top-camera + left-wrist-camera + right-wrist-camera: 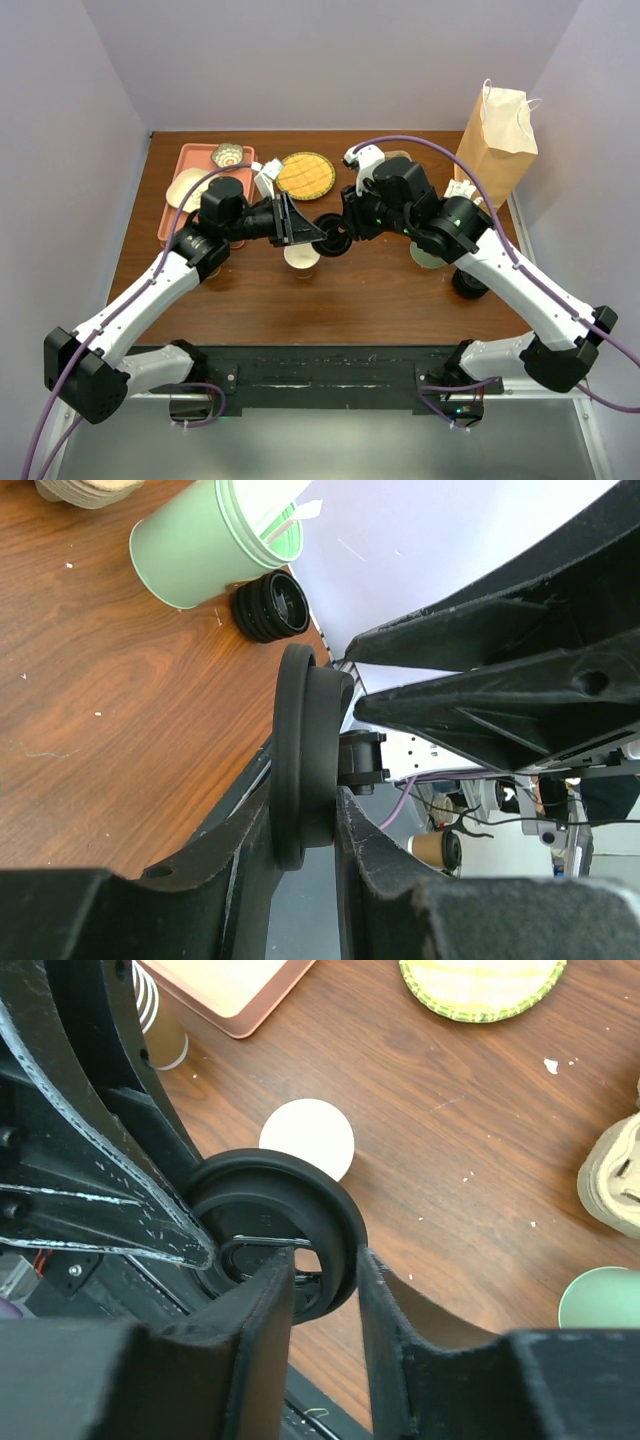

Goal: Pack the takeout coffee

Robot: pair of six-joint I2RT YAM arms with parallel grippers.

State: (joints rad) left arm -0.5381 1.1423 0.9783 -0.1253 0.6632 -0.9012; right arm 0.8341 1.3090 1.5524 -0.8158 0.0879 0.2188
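The left tool (305, 815) pinches the black lid (300, 760) by its edge, up off the counter (380, 290). The right tool (326, 1275) has one finger on each side of the lid's rim. I cannot tell if it squeezes. The paper cup (302, 257) stands open in the middle of the counter, just under the lid.

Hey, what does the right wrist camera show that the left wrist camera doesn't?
Only the right wrist: the open paper cup seen from above, the pink tray and the woven plate. Only the left wrist: the stack of spare lids and the white straws in the green cup. Both: the black lid held between jaws, the green cup and the wooden table.
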